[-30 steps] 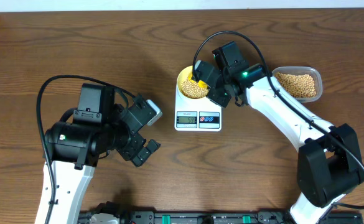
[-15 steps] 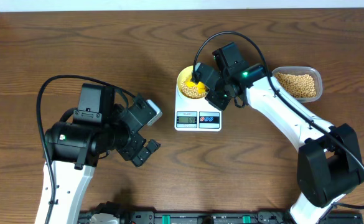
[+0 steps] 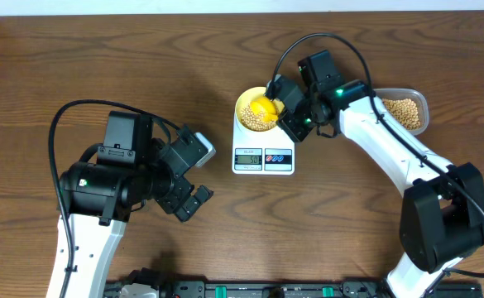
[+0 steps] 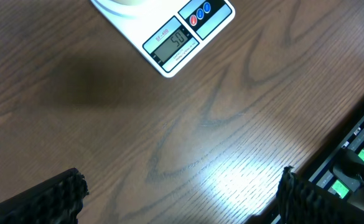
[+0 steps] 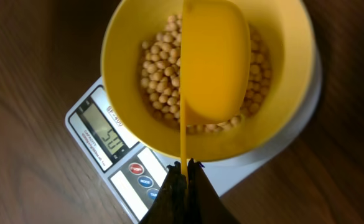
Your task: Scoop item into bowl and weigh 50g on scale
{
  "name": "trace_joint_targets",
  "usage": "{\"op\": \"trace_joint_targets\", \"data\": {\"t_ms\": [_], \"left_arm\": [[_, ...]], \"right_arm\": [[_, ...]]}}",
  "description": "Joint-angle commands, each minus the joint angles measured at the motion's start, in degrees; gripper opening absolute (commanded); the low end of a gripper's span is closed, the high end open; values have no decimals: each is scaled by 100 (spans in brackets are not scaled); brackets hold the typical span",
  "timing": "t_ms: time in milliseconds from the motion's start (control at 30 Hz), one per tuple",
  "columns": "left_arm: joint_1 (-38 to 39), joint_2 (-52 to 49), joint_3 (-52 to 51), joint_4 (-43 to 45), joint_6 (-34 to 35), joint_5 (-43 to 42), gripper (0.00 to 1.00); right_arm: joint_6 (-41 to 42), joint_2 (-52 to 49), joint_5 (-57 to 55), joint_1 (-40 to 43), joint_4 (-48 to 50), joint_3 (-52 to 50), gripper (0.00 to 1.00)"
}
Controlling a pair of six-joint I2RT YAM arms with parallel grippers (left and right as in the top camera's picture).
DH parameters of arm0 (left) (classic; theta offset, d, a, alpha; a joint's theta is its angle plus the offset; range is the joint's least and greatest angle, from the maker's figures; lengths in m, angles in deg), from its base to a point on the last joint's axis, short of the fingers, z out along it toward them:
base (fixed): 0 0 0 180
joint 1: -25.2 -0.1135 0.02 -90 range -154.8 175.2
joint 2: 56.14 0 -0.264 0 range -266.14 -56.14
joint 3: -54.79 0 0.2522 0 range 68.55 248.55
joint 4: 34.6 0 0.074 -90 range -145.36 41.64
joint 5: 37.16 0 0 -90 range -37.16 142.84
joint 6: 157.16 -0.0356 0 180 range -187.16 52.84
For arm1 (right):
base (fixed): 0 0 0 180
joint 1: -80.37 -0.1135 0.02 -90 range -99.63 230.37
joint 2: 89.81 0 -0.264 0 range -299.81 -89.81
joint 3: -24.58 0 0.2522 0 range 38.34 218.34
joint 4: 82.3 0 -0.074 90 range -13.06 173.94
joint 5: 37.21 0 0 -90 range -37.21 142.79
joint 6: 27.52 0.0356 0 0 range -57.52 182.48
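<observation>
Beans (image 5: 160, 74) – small, round, tan – lie heaped in the pale yellow bowl (image 5: 122, 43), covering its floor. The bowl stands on the white scale (image 3: 263, 157), towards the back edge, away from the display (image 5: 101, 134) and buttons. The display shows what looks like 50 in both wrist views.

Right gripper (image 5: 185, 171): jaws closed on the thin handle of a bright yellow scoop (image 5: 213, 62). The scoop's head sits inside the bowl's rim, above the beans, turned so one smooth face shows to the wrist camera.

Clear plastic container (image 3: 424, 103) with more beans stands to the right of the scale, partly hidden behind the right arm.

Left gripper (image 4: 178, 196): jaws spread wide over bare wood of the table (image 3: 142, 66) – well apart from the scale, gripping nothing.
</observation>
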Motion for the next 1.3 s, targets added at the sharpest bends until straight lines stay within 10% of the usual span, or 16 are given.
{"op": "trace_joint_targets", "data": {"t_ms": [0,1267], "left_arm": [[-24,26,72,-20,-57,-92,100],[-24,26,72,-20,-57,-92,100]], "right_arm": [[334,28,490,144,-4,168,1],[1569,817,466,428,-129,256,1]]}}
